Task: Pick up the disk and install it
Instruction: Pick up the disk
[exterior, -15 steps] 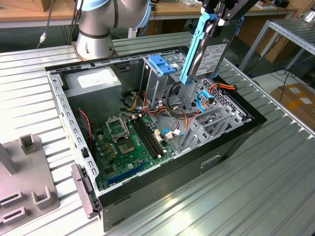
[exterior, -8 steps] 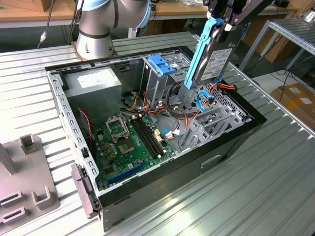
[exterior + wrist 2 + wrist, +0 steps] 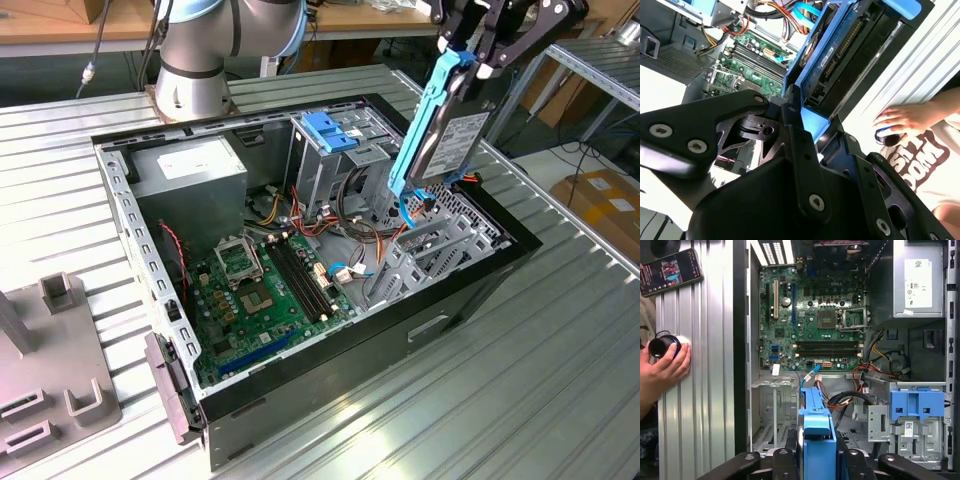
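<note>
Disk (image 3: 455, 140) hangs on edge, tilted, over open computer case (image 3: 300, 392), lower end just above drive bay (image 3: 440, 245). We see gripper (image 3: 476, 60) clamped on upper end, jaws nearly closed against blue carrier frame (image 3: 425, 115).

I work over a ribbed silver aluminium table (image 3: 560, 340), whose long slats catch bright light in white streaks. Along the far side in the exterior view runs a light wooden workbench (image 3: 40, 25). At the exterior view's right stands a second ribbed metal table (image 3: 605, 70). Below it a brown cardboard box (image 3: 605, 200) sits on the pale floor (image 3: 540, 160).
</note>
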Controlling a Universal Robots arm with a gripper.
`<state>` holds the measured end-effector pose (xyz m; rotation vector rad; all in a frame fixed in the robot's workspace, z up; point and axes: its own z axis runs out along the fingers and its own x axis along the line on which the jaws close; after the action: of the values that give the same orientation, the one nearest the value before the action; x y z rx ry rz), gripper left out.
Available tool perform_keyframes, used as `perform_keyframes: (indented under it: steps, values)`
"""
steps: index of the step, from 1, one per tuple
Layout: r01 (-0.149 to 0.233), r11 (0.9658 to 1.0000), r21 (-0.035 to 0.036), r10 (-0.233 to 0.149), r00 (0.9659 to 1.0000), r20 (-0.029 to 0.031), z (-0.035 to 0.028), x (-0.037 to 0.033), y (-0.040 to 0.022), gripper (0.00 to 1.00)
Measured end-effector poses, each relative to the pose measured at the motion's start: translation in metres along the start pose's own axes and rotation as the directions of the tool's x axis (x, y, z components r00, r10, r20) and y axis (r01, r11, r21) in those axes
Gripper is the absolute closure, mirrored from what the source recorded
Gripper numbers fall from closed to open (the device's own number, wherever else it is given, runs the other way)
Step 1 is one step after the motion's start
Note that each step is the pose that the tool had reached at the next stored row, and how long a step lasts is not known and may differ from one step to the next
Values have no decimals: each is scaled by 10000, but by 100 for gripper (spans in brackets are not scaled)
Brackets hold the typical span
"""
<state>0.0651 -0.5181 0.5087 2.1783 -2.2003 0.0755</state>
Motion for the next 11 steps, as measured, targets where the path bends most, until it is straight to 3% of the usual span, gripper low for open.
perform_keyframes:
  steps: [3, 11]
  values:
    - [0, 10000, 0, 0, 10000, 1, 11, 157, -4, 63]
    - [-1, 10000, 0, 1, 10000, 2, 25, 370, -9, 63]
